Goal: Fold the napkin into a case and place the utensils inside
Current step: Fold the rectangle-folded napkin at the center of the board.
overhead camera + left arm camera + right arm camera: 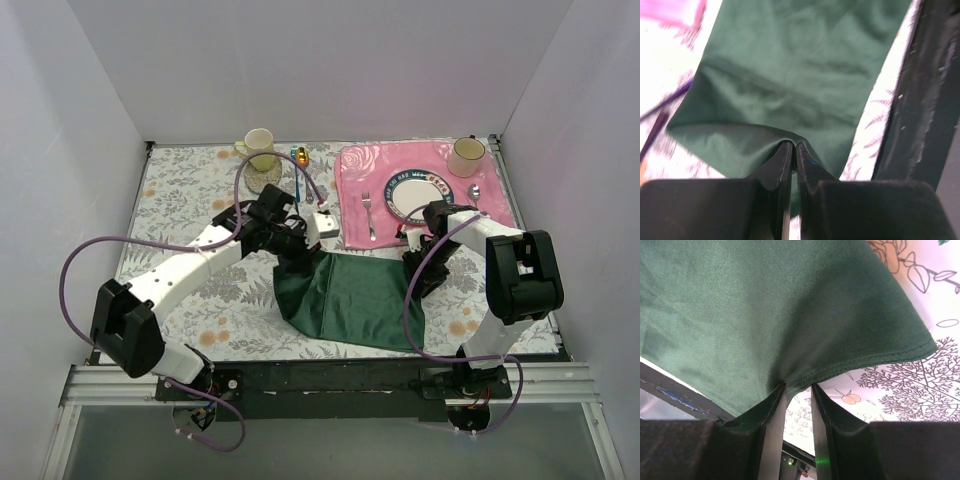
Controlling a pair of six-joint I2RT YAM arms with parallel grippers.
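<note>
The dark green cloth napkin (pixel 350 300) lies open and rumpled near the front of the floral-print table (pixel 180 190), with no case folded yet and nothing tucked in. Both arms reach to its far edge, the right one low and the left one raised. The left pincer (pixel 794 145) is clamped on one corner, while the right pincer (pixel 797 385) stands slightly apart around the hem. What appear to be the slim purple utensils (pixel 671 98) lie beside the cloth.

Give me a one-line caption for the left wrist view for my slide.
Left gripper pinched shut on the hem of the dark green napkin, floral tablecloth beneath.
</note>
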